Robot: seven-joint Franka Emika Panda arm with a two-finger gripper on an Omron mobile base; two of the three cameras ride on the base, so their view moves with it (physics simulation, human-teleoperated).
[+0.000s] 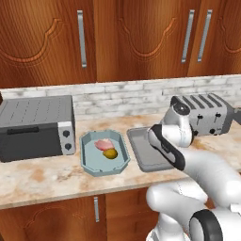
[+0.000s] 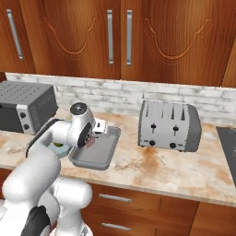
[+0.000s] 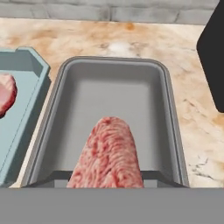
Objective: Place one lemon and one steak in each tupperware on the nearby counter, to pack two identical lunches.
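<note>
While tool (image 2: 94,138) grips one steak (image 3: 108,153) (over grey tupperware (image 3: 83,100)), blue tupperware (image 1: 89,160) holds one steak, one lemon (image 1: 110,154)

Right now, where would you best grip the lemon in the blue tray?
Across its middle, from straight above. The lemon is a round ball down inside the tray, whose walls bar a side approach. The steak lies at its far left, so I'd pinch clear of it.

Blue tupperware (image 1: 89,157) holding a steak (image 1: 103,144) and lemon (image 1: 110,153) on the tabletop (image 1: 42,176), grey tupperware (image 1: 141,150) beside it, toaster oven (image 1: 35,126) left, toaster (image 1: 209,113) right.
</note>
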